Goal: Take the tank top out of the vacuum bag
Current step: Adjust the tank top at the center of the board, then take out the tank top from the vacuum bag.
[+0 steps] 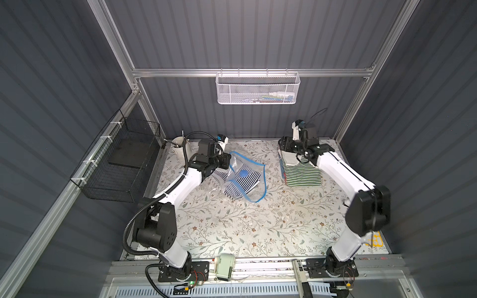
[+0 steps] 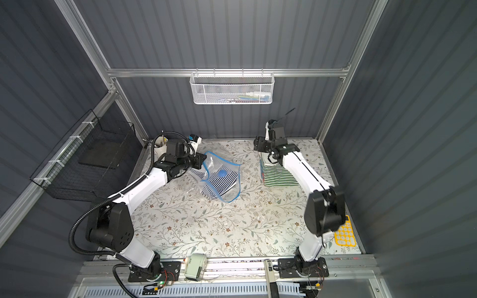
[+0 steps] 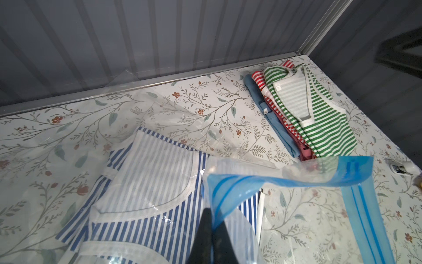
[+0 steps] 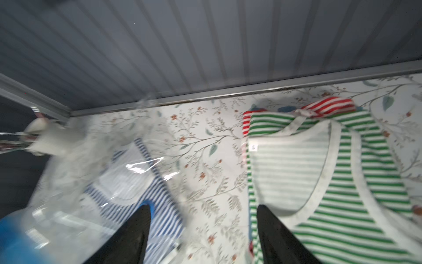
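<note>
Fabric in blue and white stripes, the tank top (image 3: 148, 182), lies flat inside the vacuum bag (image 1: 255, 185), left of the middle of the table (image 1: 232, 227) in both top views. Clear film covers it and the round blue valve cap (image 1: 243, 173) sits above it. The blue zip strip (image 3: 285, 176) arches up off the table, because the left gripper (image 3: 213, 219) is clenched on that edge and lifts one lip of the mouth.

The right gripper (image 4: 203, 208) has its jaws spread with nothing between them. It hangs over the gap between the bag and a stack of folded tops (image 1: 302, 172), whose uppermost is a green striped top (image 4: 342, 182).

Judging by this, the step in hand is the reach into the bag for the striped top. The left pinch should stay firm and raised so the mouth gapes. The right gripper should come in low under the lifted lip and close on cloth alone, best on the white binding at the neck or a strap. Film caught with the cloth would drag the whole bag along. The pull should run flat, out through the mouth, against the left hold. The wrist views do not show how wide the mouth stands, so the approach should be slow.
</note>
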